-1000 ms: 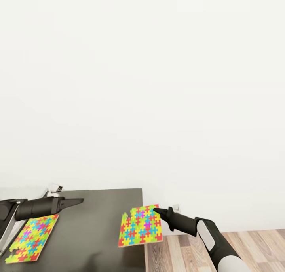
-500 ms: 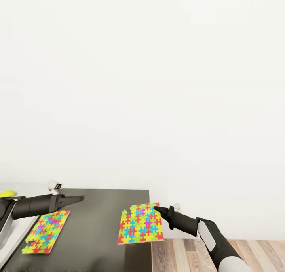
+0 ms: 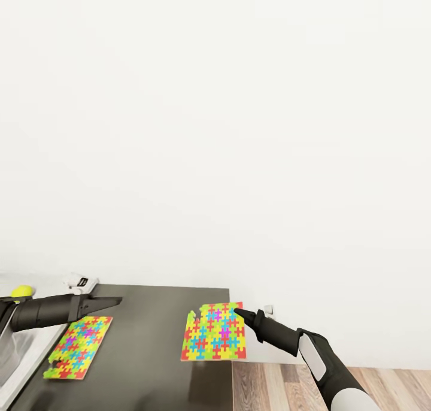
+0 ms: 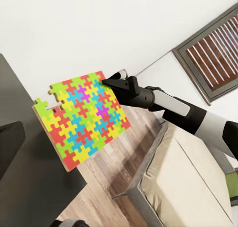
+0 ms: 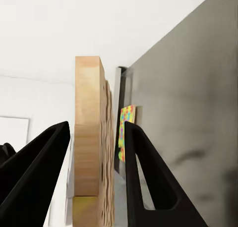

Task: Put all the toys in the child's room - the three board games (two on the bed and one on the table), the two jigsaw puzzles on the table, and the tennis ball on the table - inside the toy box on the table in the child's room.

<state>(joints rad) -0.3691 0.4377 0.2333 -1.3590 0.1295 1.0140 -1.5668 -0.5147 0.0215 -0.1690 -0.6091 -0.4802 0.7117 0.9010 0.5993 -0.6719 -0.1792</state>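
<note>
Dark grey table section (image 3: 149, 339) sits low in the head view; we log two jigsaw puzzles. One puzzle (image 3: 214, 332) is raised off the surface at the table's right edge, tilted up, partly past the edge over the wood-plank floor (image 3: 281, 387). Our right gripper (image 3: 238, 313) holds it by its upper right corner. In the right wrist view the two black fingers (image 5: 148, 187) stand either side of the board's wooden edge (image 5: 89, 138); we read the jaws as clamped on this puzzle. The second puzzle (image 3: 79, 346) lies flat on the dark section towards the left. Our left gripper (image 3: 117, 302) hovers just above its far corner, not touching; fingers are spread wide open with nothing between them. Tennis ball (image 3: 22, 292) rests at the far left. Left wrist view shows the held puzzle (image 4: 82, 118), right gripper (image 4: 111, 81) and bed (image 4: 198, 187).
</note>
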